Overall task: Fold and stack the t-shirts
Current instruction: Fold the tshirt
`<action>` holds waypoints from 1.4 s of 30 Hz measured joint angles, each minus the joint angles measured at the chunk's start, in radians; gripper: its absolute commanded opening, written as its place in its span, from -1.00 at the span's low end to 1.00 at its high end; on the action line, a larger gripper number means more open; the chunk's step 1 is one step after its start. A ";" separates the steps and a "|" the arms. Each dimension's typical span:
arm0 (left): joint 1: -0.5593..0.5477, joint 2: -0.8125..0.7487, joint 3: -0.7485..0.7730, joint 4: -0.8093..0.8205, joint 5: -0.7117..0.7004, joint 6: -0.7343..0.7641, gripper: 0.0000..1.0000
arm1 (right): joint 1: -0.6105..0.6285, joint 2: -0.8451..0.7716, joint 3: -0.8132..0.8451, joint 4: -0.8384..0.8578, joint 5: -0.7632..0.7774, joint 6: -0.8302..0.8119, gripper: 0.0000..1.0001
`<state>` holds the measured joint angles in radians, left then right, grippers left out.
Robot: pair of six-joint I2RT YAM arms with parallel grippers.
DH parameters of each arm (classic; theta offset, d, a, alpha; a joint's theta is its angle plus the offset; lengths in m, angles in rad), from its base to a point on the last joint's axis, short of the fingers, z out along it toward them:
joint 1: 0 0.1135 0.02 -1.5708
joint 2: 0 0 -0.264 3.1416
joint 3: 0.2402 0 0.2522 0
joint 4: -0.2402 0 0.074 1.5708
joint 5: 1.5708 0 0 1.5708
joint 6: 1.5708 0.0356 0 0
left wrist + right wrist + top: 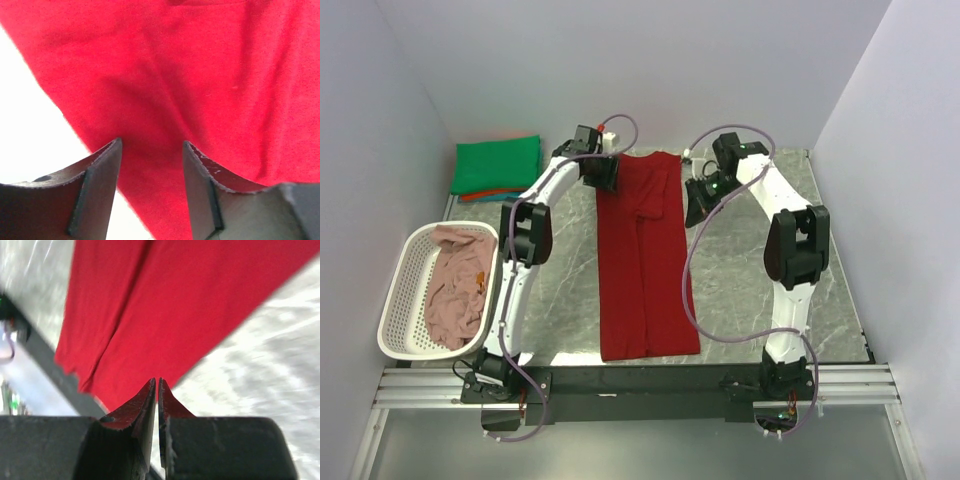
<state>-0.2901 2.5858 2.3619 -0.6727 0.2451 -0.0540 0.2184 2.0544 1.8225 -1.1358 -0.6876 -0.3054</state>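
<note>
While the dark red t-shirt (645, 270) lies flat mid-tabletop (735, 300), folded lengthwise into a long strip running from the near edge toward the far wall, both arms reach over to its far end. L tool (603, 177) sits at the strip's far-left corner. In the left wrist view the L tool (151, 150) has its jaws spread apart, w/ red cloth (200, 75) filling the view beyond them and nothing pinched. R tool (698, 200) hangs just beside the strip's right edge, near the far end, off the cloth. In the right wrist view the R tool (157, 385) has its fingers pressed almost together, only a thin slit between, no cloth caught. The red strip (175, 300) lies further off in that view, w/ grey marble tabletop (270, 340) to one side.

Green t-shirt (498, 163) sits folded at the far-left corner, on top of an orange-red one (500, 191) whose edge peeks out below. Dusty pink t-shirt (455, 285) is crumpled inside the white lattice basket (388, 310) on the left, by the L arm's base
</note>
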 measured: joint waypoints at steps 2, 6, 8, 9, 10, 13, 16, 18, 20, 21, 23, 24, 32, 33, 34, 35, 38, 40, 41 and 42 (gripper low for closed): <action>0.009 -0.041 -0.074 0.049 -0.003 -0.002 0.20 | -0.017 0.030 0.039 0.031 0.017 0.032 -0.71; 0.029 -0.243 -0.341 0.132 0.028 -0.021 0.20 | -0.018 0.034 0.029 0.083 0.002 0.106 -0.65; 0.035 -0.370 -0.455 0.138 0.067 -0.045 0.13 | -0.008 0.032 -0.001 0.130 -0.018 0.150 -0.63; 0.036 -0.422 -0.495 0.149 0.092 -0.056 0.09 | 0.000 0.032 -0.022 0.155 -0.025 0.171 -0.63; 0.035 -0.476 -0.534 0.158 0.122 -0.070 0.04 | 0.008 0.032 -0.047 0.182 -0.033 0.195 -0.62; 0.025 -0.594 -0.637 0.207 0.202 -0.116 -0.03 | 0.039 0.033 -0.108 0.242 -0.035 0.275 -0.62; 0.008 -0.629 -0.740 0.255 0.253 -0.151 -0.04 | 0.064 0.034 -0.128 0.294 -0.027 0.364 -0.70; -0.007 -0.614 -0.811 0.266 0.273 -0.172 -0.05 | 0.073 0.038 -0.128 0.339 -0.016 0.414 -0.72; -0.020 -0.586 -0.859 0.263 0.283 -0.183 -0.06 | 0.073 0.049 -0.130 0.388 -0.006 0.461 -0.73; -0.025 -0.569 -0.875 0.261 0.285 -0.193 -0.06 | 0.072 0.056 -0.131 0.405 -0.001 0.476 -0.73; -0.034 -0.539 -0.896 0.260 0.284 -0.202 -0.07 | 0.071 0.078 -0.137 0.441 0.008 0.509 -0.74; -0.037 -0.526 -0.902 0.259 0.283 -0.204 -0.07 | 0.070 0.093 -0.137 0.454 0.011 0.526 -0.75; -0.032 -0.433 -0.822 0.242 0.290 -0.222 -0.10 | 0.063 0.231 -0.126 0.507 0.016 0.595 -0.77; -0.029 -0.421 -0.803 0.239 0.294 -0.222 -0.10 | 0.059 0.243 -0.112 0.507 0.003 0.607 -0.77; -0.026 -0.406 -0.782 0.236 0.299 -0.222 -0.11 | 0.056 0.250 -0.101 0.510 0.003 0.615 -0.79; -0.023 -0.390 -0.755 0.229 0.301 -0.222 -0.11 | 0.052 0.257 -0.086 0.513 0.005 0.623 -0.80; -0.009 -0.340 -0.680 0.211 0.316 -0.222 -0.10 | 0.036 0.311 0.000 0.513 0.003 0.643 -0.83; 0.005 -0.316 -0.642 0.204 0.326 -0.221 -0.08 | 0.021 0.362 0.084 0.513 -0.003 0.655 -0.82; 0.013 -0.308 -0.628 0.200 0.327 -0.221 -0.07 | 0.013 0.385 0.125 0.514 -0.004 0.659 -0.82; 0.020 -0.301 -0.615 0.196 0.327 -0.220 -0.05 | 0.006 0.399 0.150 0.526 -0.004 0.662 -0.82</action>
<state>-0.2699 2.2845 1.7473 -0.4770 0.5720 -0.2745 0.2241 2.4535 1.9720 -0.6098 -0.6914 0.3569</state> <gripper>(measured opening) 0.457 0.088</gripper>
